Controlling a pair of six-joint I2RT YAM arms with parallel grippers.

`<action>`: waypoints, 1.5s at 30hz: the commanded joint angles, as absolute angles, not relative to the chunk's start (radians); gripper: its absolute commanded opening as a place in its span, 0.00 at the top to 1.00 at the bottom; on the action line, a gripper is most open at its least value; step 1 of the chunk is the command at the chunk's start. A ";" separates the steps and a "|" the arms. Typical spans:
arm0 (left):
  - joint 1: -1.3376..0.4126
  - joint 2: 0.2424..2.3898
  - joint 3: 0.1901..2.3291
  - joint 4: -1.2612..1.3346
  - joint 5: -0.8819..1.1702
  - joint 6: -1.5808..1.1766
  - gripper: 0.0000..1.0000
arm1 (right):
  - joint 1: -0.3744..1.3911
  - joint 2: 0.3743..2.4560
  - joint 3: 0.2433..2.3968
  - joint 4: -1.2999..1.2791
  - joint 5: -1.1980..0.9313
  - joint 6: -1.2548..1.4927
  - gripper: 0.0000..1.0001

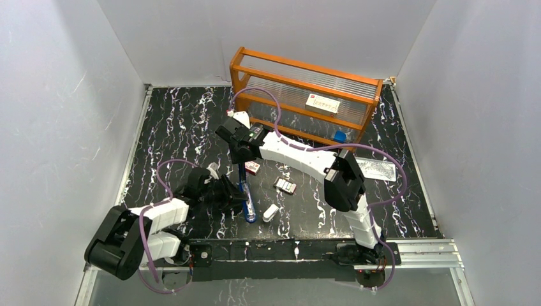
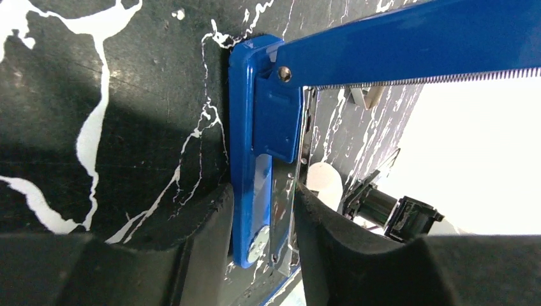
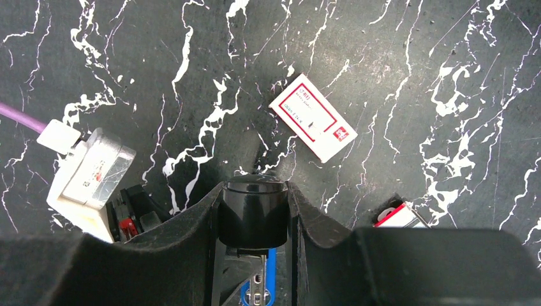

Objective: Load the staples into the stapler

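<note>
The blue stapler lies open on the black marbled table, its upper arm raised. In the left wrist view my left gripper has a finger against each side of the stapler's base and metal channel, closing on it. The blue upper arm crosses the top of that view. My right gripper is shut on the arm's black front end. The staples lie loose right of the stapler. Their red-and-white box lies flat just past the right gripper.
A white rounded object lies just right of the stapler's near end. An orange rack stands at the back, a small blue item at its foot. A clear plastic bag lies at right.
</note>
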State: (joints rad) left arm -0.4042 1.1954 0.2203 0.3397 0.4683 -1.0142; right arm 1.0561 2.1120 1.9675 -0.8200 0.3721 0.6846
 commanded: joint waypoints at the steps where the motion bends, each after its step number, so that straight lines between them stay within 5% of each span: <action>1: -0.423 1.235 0.194 0.221 0.383 -0.956 0.67 | 1.061 2.112 2.008 -0.772 0.410 0.665 0.63; 10: -0.437 1.277 0.172 0.219 0.372 -0.950 0.76 | 1.058 2.136 1.997 -0.730 0.457 0.631 0.62; 32: -0.442 1.287 0.185 0.201 0.368 -0.940 0.74 | 0.987 2.124 1.996 -0.615 0.308 0.548 0.32; 40: -0.441 1.235 0.222 0.142 0.350 -0.918 0.57 | 0.978 1.955 1.824 -0.381 0.107 0.436 0.18; 45: -0.441 1.224 0.262 0.104 0.333 -0.899 0.56 | 0.965 1.893 1.784 -0.393 0.134 0.436 0.17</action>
State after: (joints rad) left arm -0.4381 1.2079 0.2611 0.2863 0.4358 -0.9649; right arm 0.9752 1.9972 1.8011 -0.4847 0.1455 0.4633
